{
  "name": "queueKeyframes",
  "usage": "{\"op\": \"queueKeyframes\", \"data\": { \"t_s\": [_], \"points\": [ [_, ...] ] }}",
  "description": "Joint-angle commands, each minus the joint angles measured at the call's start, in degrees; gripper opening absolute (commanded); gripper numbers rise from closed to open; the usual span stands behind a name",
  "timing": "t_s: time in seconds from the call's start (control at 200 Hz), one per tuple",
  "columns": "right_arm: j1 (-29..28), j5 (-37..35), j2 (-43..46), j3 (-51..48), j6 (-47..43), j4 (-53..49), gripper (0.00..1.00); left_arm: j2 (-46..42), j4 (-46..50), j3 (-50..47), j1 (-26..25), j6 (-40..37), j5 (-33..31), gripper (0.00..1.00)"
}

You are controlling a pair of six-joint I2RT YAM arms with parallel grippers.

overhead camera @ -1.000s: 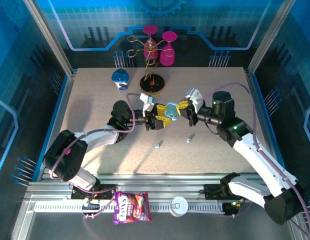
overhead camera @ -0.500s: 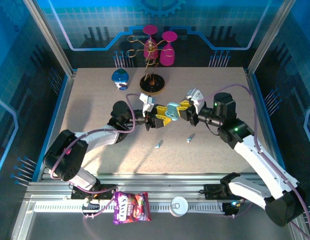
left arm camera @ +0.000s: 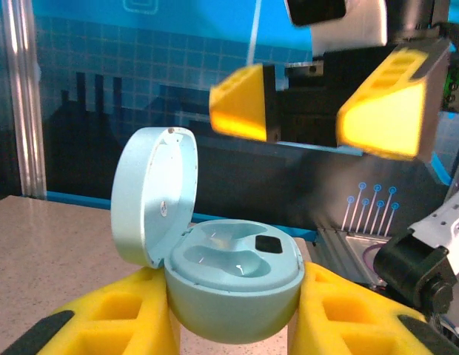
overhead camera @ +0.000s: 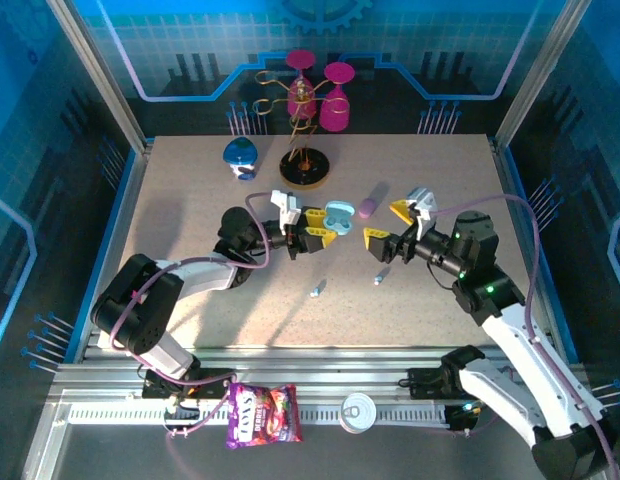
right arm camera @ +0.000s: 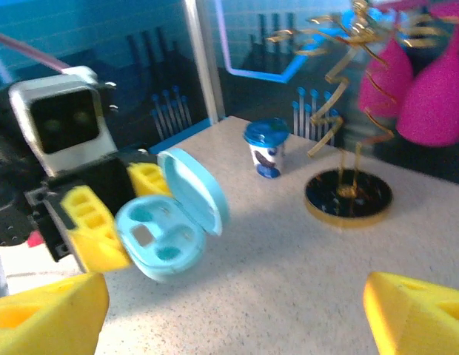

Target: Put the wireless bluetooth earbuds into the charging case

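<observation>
Clearly the coming move turns on the two pale blue earbuds lying loose on the surface (overhead camera: 190, 230), both on the near-edge side of the hands. The left hand (overhead camera: 319, 226) is pressed in on the base of the pale blue charging case (overhead camera: 339, 212) and holds it over the middle of the surface. The case's lid (left arm camera: 152, 196) is hinged up and both wells are bare.

The right hand (overhead camera: 388, 225) is spread wide and holds nothing. It faces the case from the right-edge side, with a clear gap between them. One earbud (overhead camera: 380, 276) lies just toward the near edge from the right hand, close beside it. The other earbud (overhead camera: 317, 290) lies further toward the left edge, on the near-edge side of the left hand, which is occupied with the case.

The right hand is therefore the free one, and it is the nearer to the first earbud. It would likely need to come down and toward the near edge to reach it. Each earbud seems to lie slantwise, though which way its stem points is too small to read.
</observation>
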State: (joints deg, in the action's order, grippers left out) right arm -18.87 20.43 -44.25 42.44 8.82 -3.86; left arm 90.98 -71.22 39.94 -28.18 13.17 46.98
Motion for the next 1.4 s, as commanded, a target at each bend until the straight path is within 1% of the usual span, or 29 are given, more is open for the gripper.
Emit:
{"op": "queueKeyframes", "data": {
  "t_s": [0.0, 0.115, 0.22, 0.485, 0.65, 0.8, 0.901, 1.076, 1.246, 1.396],
  "points": [
    [3.3, -2.8, 1.8, -2.7, 8.5, 0.0, 0.89, -0.3, -4.4, -1.6, 0.7, -1.9, -2.6, 0.27],
    [5.9, -6.0, 1.2, -3.5, 12.7, -6.5, 0.88, -0.7, -4.5, -2.1, 0.9, -2.1, -2.9, 0.27],
    [6.7, -7.9, -2.2, -3.3, 15.3, -13.3, 0.84, -1.1, -4.2, -2.3, 1.0, -2.3, -2.9, 0.27],
    [6.7, -8.6, -13.5, -5.3, 22.4, -18.6, 0.78, -2.1, -3.7, -2.6, 1.2, -2.8, -2.6, 0.27],
    [6.4, -2.3, -22.5, -4.7, 22.3, -17.6, 0.74, -2.6, -3.0, -2.9, 1.2, -3.3, -2.4, 0.27],
    [5.4, -0.5, -30.5, -2.2, 20.2, -17.8, 0.67, -3.0, -2.7, -2.9, 1.2, -3.1, -2.2, 0.27],
    [4.2, -0.5, -34.6, -0.8, 20.4, -17.9, 0.66, -3.7, -2.0, -3.2, 1.2, -3.4, -2.2, 0.27],
    [3.0, -3.0, -37.8, -0.2, 22.0, -18.1, 0.62, -4.9, -0.4, -3.6, 1.2, -4.3, -2.2, 0.27],
    [2.3, -2.4, -40.5, 0.0, 22.8, -17.4, 0.57, -4.8, -0.1, -3.5, 1.2, -4.5, -2.3, 0.28],
    [1.7, -2.9, -41.5, 0.2, 23.0, -17.0, 0.56, -4.9, -0.2, -3.6, 1.2, -4.5, -2.3, 0.28]
  ]
}}
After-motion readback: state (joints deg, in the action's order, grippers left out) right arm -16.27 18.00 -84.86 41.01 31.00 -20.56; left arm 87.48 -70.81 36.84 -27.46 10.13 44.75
